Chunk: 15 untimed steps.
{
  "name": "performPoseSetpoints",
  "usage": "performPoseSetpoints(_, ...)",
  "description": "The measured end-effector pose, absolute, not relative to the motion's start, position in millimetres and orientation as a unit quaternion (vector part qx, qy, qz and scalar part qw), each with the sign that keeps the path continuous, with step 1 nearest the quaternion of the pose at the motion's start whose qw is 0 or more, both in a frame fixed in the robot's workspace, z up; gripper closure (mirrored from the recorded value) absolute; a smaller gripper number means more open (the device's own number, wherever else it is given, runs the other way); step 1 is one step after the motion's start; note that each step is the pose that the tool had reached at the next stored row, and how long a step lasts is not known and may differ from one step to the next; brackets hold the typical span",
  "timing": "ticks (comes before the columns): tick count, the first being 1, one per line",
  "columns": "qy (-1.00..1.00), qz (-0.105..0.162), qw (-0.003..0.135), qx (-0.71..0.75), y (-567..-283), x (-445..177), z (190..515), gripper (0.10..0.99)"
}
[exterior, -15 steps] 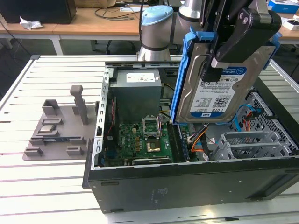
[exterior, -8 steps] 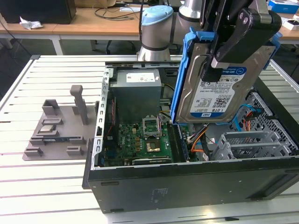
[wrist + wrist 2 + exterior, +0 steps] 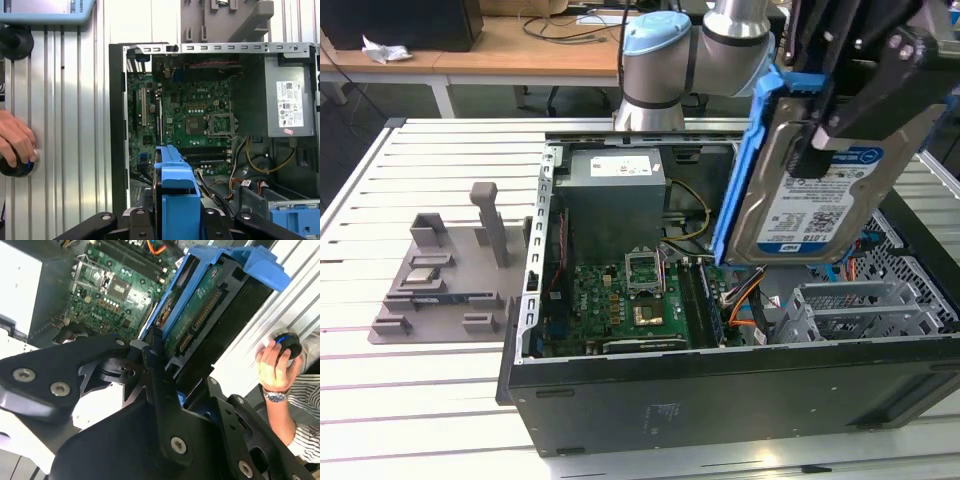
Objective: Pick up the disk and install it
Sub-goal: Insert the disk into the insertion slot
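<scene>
Disk is hanging over the open case, clamped in the gripper

The gripper (image 3: 823,140) is squeezing shut on the disk (image 3: 820,190), which is sitting tilted on edge above the open case (image 3: 720,400). Its lower edge is hovering over the gap between the motherboard (image 3: 630,300) and the grey drive cage (image 3: 860,310). The power supply (image 3: 615,195) is boxing in the far corner, and the case walls are ringing everything, so the free room is mostly straight up. The exterior view is giving me the label side and the blue bracket (image 3: 752,150). The second wrist view is showing the disk's (image 3: 200,305) circuit-board side and connector instead. In both wrist views a person's hand (image 3: 277,365) is resting on a black knob (image 3: 15,167) on the slatted table (image 3: 65,125), outside the case.
</scene>
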<state>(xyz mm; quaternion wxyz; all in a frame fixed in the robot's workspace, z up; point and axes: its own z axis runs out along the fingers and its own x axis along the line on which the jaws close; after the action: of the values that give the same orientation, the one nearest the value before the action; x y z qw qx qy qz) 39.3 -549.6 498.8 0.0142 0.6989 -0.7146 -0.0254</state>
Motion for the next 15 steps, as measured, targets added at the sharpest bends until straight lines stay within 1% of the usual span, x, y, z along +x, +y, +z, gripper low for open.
performPoseSetpoints(2, -0.714, -0.037, 0.005, 0.699, -549.6, 55.7, 498.3, 0.722)
performPoseSetpoints(4, -0.713, -0.045, -0.002, 0.699, -549.9, 62.4, 498.0, 0.722)
performPoseSetpoints(7, -0.712, -0.048, 0.002, 0.701, -551.8, 81.0, 491.9, 0.722)
performPoseSetpoints(11, -0.706, -0.044, 0.009, 0.706, -551.8, 109.2, 479.9, 0.722)
performPoseSetpoints(15, -0.705, -0.044, 0.010, 0.708, -551.8, 123.5, 469.5, 0.722)
